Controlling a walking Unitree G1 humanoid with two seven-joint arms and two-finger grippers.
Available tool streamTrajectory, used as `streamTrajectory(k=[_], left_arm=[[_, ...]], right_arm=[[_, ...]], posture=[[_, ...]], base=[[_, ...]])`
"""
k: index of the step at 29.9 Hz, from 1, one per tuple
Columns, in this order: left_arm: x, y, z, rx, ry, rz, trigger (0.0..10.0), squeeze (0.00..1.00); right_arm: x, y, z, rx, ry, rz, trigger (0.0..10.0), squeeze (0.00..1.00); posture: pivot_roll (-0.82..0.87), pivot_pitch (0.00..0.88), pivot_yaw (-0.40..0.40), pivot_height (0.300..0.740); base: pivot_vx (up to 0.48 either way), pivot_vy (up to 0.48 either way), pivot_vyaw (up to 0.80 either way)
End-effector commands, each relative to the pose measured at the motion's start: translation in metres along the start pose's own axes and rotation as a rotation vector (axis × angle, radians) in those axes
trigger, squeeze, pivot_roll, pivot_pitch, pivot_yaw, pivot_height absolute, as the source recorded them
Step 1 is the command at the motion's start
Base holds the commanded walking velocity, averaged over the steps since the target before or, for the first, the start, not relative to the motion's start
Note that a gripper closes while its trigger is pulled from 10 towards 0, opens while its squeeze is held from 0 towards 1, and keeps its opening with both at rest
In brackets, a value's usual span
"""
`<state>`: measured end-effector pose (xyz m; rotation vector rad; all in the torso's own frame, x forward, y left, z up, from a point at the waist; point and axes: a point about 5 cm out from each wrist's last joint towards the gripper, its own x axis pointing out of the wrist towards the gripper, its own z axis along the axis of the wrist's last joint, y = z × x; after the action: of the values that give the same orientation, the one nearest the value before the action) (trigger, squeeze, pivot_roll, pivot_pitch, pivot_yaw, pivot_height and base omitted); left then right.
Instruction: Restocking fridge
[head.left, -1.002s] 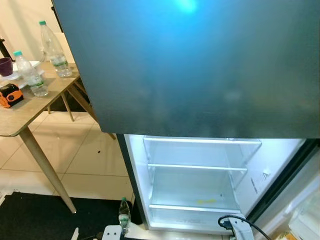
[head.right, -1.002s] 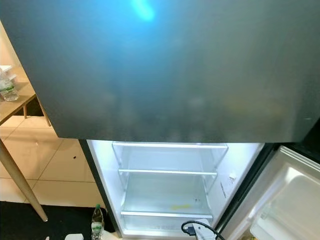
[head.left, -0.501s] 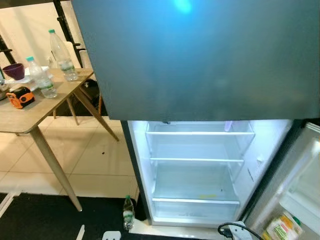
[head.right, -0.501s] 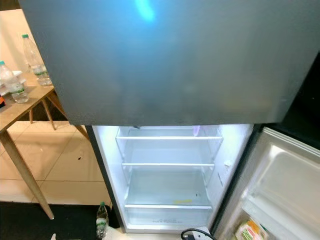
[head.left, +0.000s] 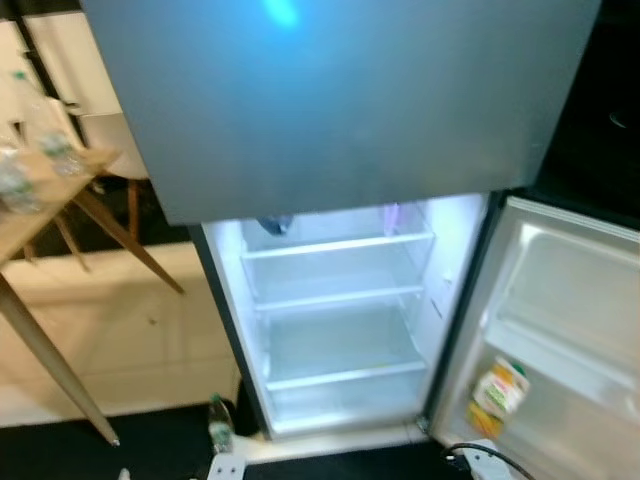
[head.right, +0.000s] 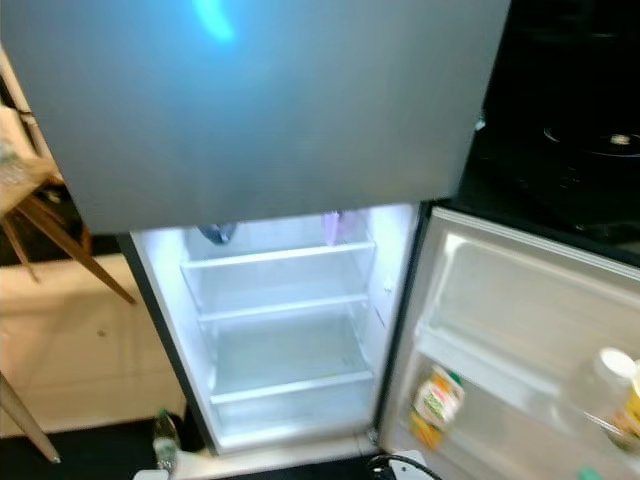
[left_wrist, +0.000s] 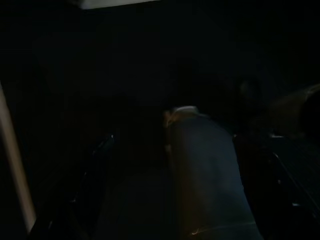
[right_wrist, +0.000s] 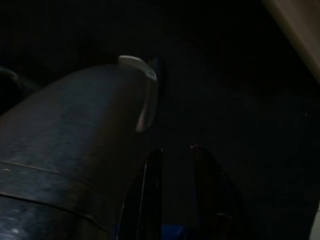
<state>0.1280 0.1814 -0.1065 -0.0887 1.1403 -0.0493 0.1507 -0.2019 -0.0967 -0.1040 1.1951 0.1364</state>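
Right now I see the fridge (head.left: 340, 330) standing open before me, its lit shelves (head.left: 335, 295) bare apart from something dark and something purple at the top rear. Its door (head.right: 520, 350) swings out to my right, with a carton (head.right: 432, 405) and a bottle (head.right: 600, 385) in the lower door rack. A water bottle (head.left: 219, 428) stands on the floor just beside the fridge's left corner. A wooden table (head.left: 40, 200) sits well off to the left, blurred. My right gripper (right_wrist: 172, 190) hangs in the dark, fingers nearly together, gripping nothing. My left gripper's fingers are too dark; I cannot tell their state.
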Motion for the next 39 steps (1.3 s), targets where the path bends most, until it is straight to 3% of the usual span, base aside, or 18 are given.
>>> streamTrajectory(k=[1, 7, 23, 39], left_arm=[[-0.0003, 0.0, -0.0028, -0.002, 0.01, 0.001, 10.0, 0.0], [-0.0001, -0.0011, -0.0027, -0.008, 0.009, -0.002, 10.0, 0.0], [0.0, -0.0019, -0.0028, -0.032, 0.003, -0.004, 10.0, 0.0], [-0.0002, -0.0046, 0.0001, -0.032, -0.023, -0.068, 10.0, 0.0]], right_arm=[[0.0002, 0.0001, 0.0072, 0.0, -0.021, 0.002, 10.0, 0.0], [0.0, -0.0007, 0.006, -0.018, -0.008, 0.002, 10.0, 0.0], [0.0, -0.0003, 0.006, 0.0, -0.009, 0.006, 10.0, 0.0], [0.0005, 0.0019, 0.0065, 0.01, -0.018, 0.01, 10.0, 0.0]], posture=[[-0.03, 0.0, 0.025, 0.74], [-0.03, 0.0, 0.025, 0.74], [-0.03, 0.0, 0.026, 0.74], [-0.03, 0.0, 0.03, 0.74]], base=[[-0.296, 0.0, 0.0], [-0.29, 0.0, 0.0], [-0.246, 0.0, -0.75], [0.0, -0.025, 0.0]])
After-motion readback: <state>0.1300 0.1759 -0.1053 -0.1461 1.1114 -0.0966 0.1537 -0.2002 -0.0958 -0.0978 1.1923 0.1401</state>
